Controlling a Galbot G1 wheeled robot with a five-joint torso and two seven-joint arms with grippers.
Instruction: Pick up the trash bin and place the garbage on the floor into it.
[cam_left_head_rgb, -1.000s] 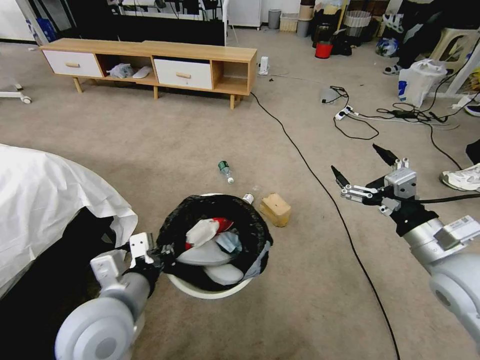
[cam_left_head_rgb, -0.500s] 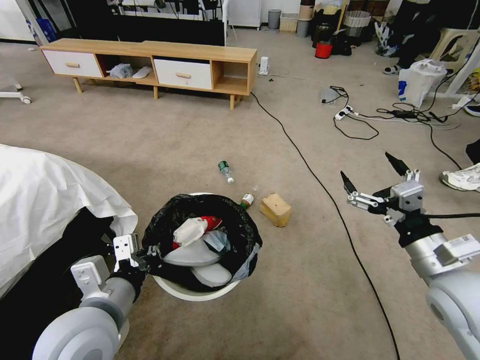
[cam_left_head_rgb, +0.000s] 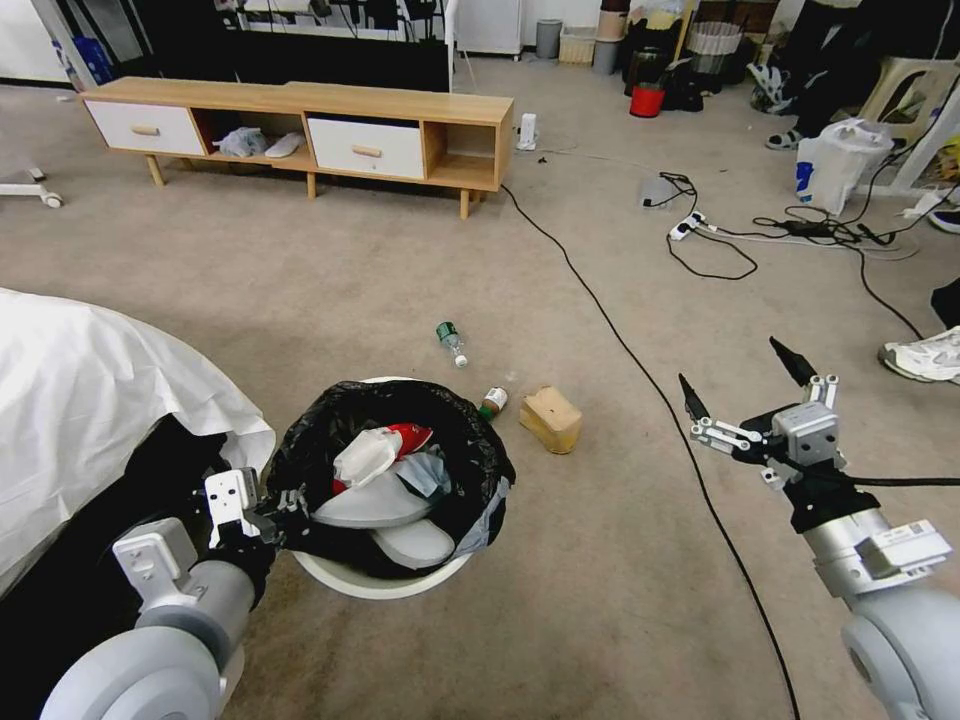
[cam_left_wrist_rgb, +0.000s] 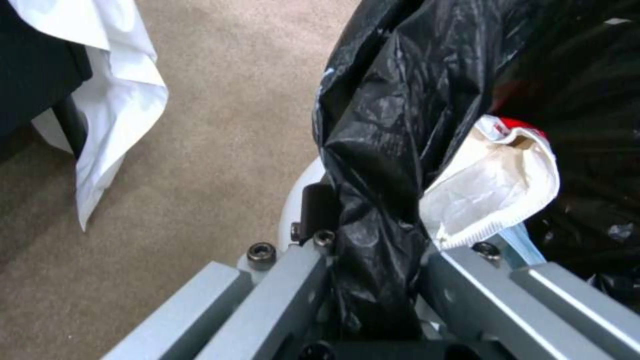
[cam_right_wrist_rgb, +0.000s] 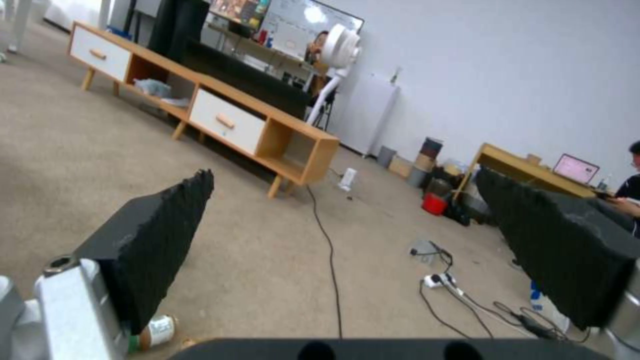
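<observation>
The left claw (cam_left_head_rgb: 262, 512) grips the left rim of the trash bin (cam_left_head_rgb: 385, 580), pinching its black bag (cam_left_wrist_rgb: 373, 150). The right claw (cam_left_head_rgb: 745, 395) hangs above the floor (cam_left_head_rgb: 600, 600) with its fingers spread wide and empty. It is the nearer claw to 3 loose items off to its left: a tan box (cam_left_head_rgb: 550, 418), a small bottle (cam_left_head_rgb: 492, 402) and a clear bottle (cam_left_head_rgb: 451, 342).

Glossy crinkled black plastic lines the trash bin (cam_left_head_rgb: 385, 583); matt carpet floor (cam_left_head_rgb: 600, 600).
</observation>
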